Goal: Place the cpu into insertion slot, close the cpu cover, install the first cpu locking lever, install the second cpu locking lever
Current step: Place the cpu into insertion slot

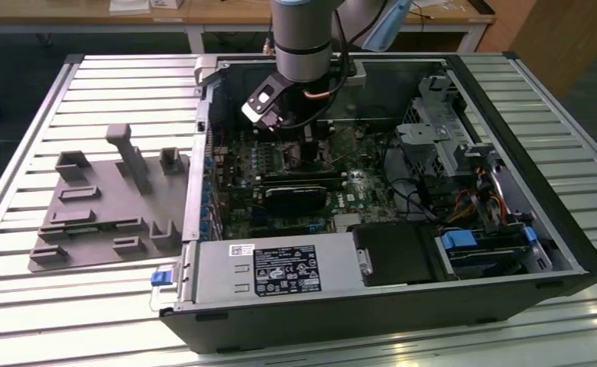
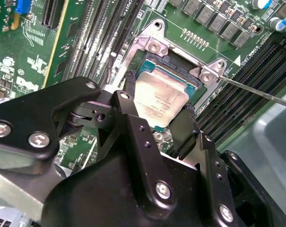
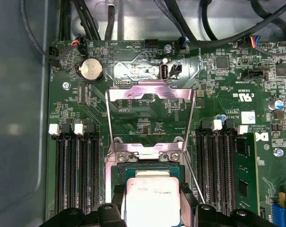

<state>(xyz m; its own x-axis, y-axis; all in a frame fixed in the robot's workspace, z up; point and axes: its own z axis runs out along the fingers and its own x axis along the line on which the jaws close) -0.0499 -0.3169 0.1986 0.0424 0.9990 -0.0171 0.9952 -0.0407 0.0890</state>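
Observation:
In both wrist views my gripper [image 2: 160,105] [image 3: 152,202] is shut on the cpu [image 2: 158,92] [image 3: 152,191], one black finger on each of two opposite edges of the pale silver chip. The chip sits right over the insertion slot [image 2: 167,65] [image 3: 151,169], whose dark rim shows along its far side; I cannot tell whether it is seated. The cpu cover [image 3: 150,93], a silver frame plate, stands swung open beyond the slot. A thin metal locking lever [image 2: 256,91] [image 3: 192,178] sticks out beside the slot. In the exterior view the gripper [image 1: 312,150] is low inside the computer case.
Long black memory slots [image 3: 78,172] [image 3: 219,165] flank the socket on both sides. A black card [image 1: 300,191] lies just in front of the gripper, cables and drive cages [image 1: 451,145] to the exterior view's right. A grey fixture plate [image 1: 105,210] lies outside the case on the exterior view's left.

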